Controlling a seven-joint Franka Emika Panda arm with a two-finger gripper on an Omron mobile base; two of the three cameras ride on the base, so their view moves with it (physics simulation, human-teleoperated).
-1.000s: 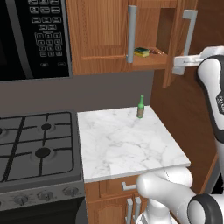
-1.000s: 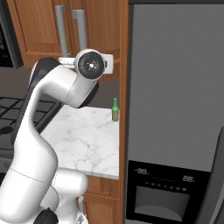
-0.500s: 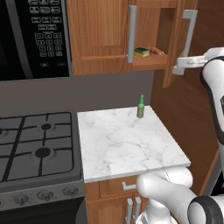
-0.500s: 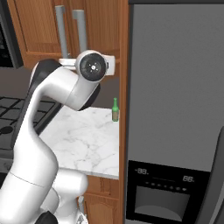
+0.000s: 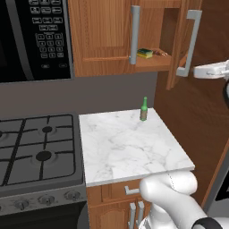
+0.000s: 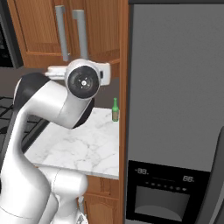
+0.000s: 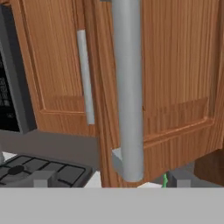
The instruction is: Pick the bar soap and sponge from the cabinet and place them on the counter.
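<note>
left base view: sponge on cabinet shelf

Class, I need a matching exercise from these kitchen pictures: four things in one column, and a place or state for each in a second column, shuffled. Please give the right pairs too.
Things:
1. sponge
2. green bottle
3. right cabinet door
4. gripper

Places or states:
A. swung open
B. standing upright at the back of the marble counter
C. open, in the air just right of the door's handle
D. lying on the shelf inside the cabinet

Pairs: 1-D, 2-B, 3-A, 4-C
</note>
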